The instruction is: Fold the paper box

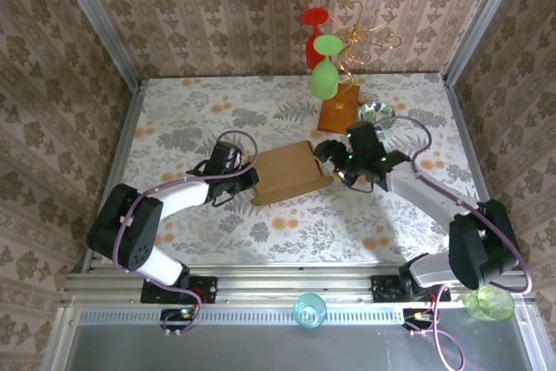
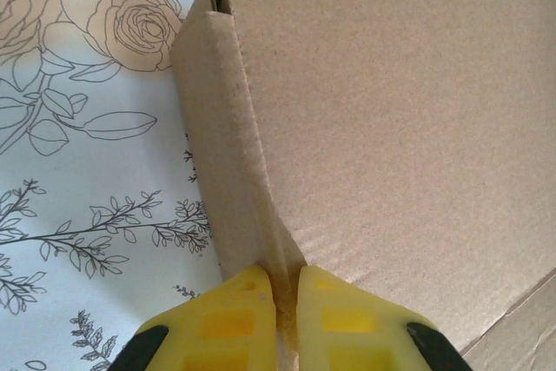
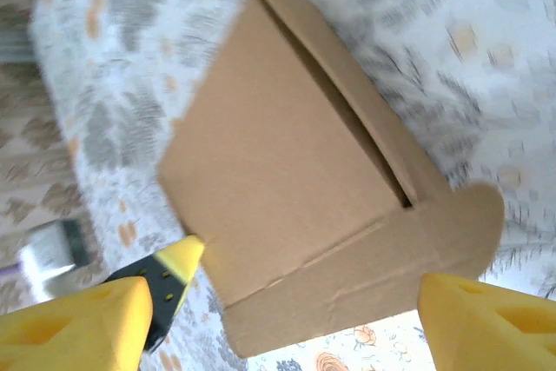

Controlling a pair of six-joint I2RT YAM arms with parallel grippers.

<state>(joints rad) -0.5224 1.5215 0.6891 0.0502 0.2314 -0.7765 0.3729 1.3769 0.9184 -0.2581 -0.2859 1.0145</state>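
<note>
The paper box [image 1: 289, 173] lies mid-table as a shallow light-brown cardboard rectangle with its lid down. My left gripper [image 1: 249, 176] is at its left edge. In the left wrist view its yellow fingers [image 2: 234, 310] are shut on the box's [image 2: 391, 110] side fold, with cardboard pinched between them at the left gripper [image 2: 287, 301]. My right gripper [image 1: 334, 159] is at the box's right end. In the right wrist view the right gripper [image 3: 287, 297] stands wide open just off the box [image 3: 278, 154], whose end flap [image 3: 365, 275] with a rounded tab lies between the spread fingers, touching neither.
A gold wire stand on an orange-brown wooden block [image 1: 339, 110] with red and green glasses [image 1: 323, 76] stands behind the box. A small glass dish [image 1: 379, 115] sits beside it. A teal cup [image 1: 309, 310] and a green cup [image 1: 486, 301] stand by the near rail. Papered walls enclose the table.
</note>
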